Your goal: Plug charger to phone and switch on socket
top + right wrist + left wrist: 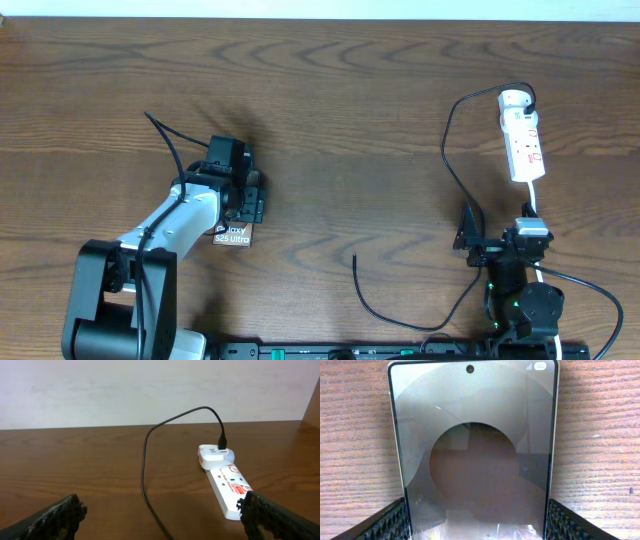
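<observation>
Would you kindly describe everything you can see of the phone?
The phone is a flat rectangular slab with a glossy grey screen, a punch-hole camera, small white status icons and a thin pale frame. It lies flat, screen up, on the wooden table. White "Galaxy S25 Ultra" lettering shows at one end from overhead. The left gripper straddles it, fingers right beside both long edges; actual contact cannot be judged.

Phone (pixel 232 236) lies left, socket (pixel 524 140) far right, charger (pixel 445 145) cable between.
</observation>
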